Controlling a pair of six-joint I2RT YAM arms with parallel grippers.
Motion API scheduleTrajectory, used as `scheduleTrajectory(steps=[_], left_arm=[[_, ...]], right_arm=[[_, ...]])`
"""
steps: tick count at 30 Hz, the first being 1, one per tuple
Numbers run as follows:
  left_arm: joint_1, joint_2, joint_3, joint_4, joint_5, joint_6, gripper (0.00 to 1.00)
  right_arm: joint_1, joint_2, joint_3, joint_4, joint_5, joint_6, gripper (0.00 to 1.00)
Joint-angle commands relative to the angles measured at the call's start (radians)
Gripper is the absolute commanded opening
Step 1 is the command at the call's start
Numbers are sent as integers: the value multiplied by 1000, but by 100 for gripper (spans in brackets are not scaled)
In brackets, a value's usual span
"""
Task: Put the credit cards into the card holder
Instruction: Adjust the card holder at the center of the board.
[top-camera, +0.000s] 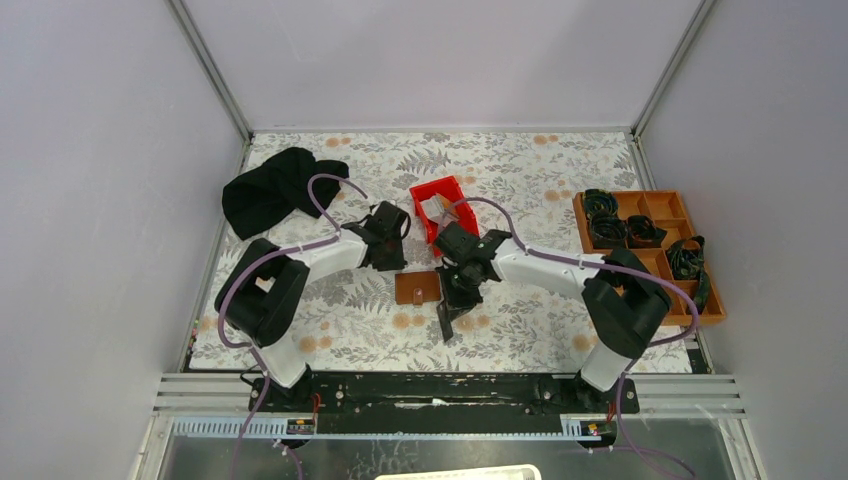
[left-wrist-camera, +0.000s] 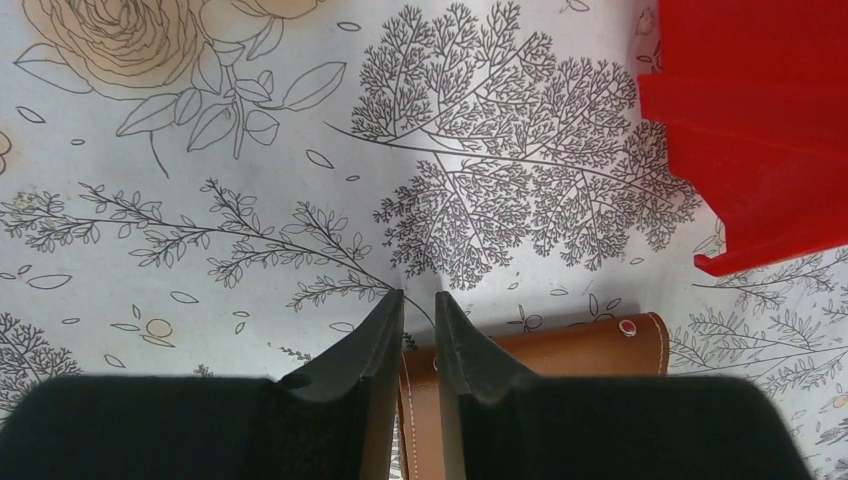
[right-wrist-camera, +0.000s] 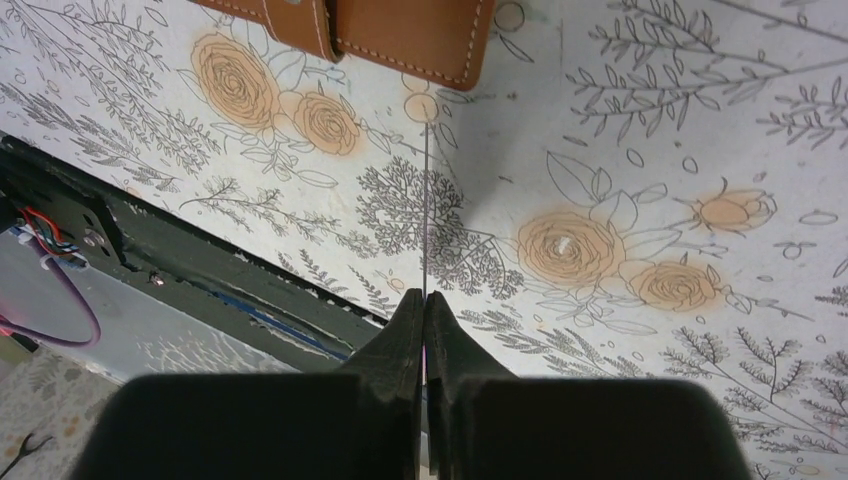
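Note:
The brown card holder (top-camera: 415, 288) lies flat on the floral cloth between the two arms. My left gripper (top-camera: 394, 264) hangs over its far left corner. In the left wrist view the left gripper (left-wrist-camera: 420, 295) has a narrow gap between its jaws. The card holder (left-wrist-camera: 560, 350) shows under the right finger, its stitched left edge visible through the gap, and nothing looks pinched. My right gripper (right-wrist-camera: 425, 297) is shut on a credit card (right-wrist-camera: 425, 200), seen edge-on as a thin line pointing toward the card holder (right-wrist-camera: 400, 30). From above, that dark credit card (top-camera: 445, 322) sticks out of the right gripper (top-camera: 460, 292).
A red plastic bin (top-camera: 437, 205) stands just behind the card holder and fills the right side of the left wrist view (left-wrist-camera: 750, 120). An orange-brown compartment tray (top-camera: 712, 300) with dark items sits at the right. A black cloth (top-camera: 270, 190) lies at the back left. The table's black front rail (right-wrist-camera: 200, 260) is near the right gripper.

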Motion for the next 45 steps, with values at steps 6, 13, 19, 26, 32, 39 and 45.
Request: scheduleTrajectory(steps=[6, 13, 19, 26, 32, 39, 45], left_arm=[[-20, -9, -13, -42, -50, 7, 23], [-23, -38, -67, -56, -64, -21, 22], [-22, -64, -105, -56, -54, -51, 22], [-23, -79, -130, -62, -37, -77, 21], [-27, -96, -160, -77, -40, -108, 20], [-31, -126, -190, -96, -43, -139, 20], [-36, -147, -193, -118, -45, -151, 20]], right_arm=[[8, 91, 116, -47, 34, -69, 0], [8, 140, 176, -73, 110, -115, 0], [8, 184, 244, -102, 152, -164, 0], [6, 249, 326, -129, 179, -230, 0], [4, 308, 399, -132, 182, -276, 0], [-12, 385, 499, -144, 176, -312, 0], [-28, 450, 593, -158, 172, -344, 0]])
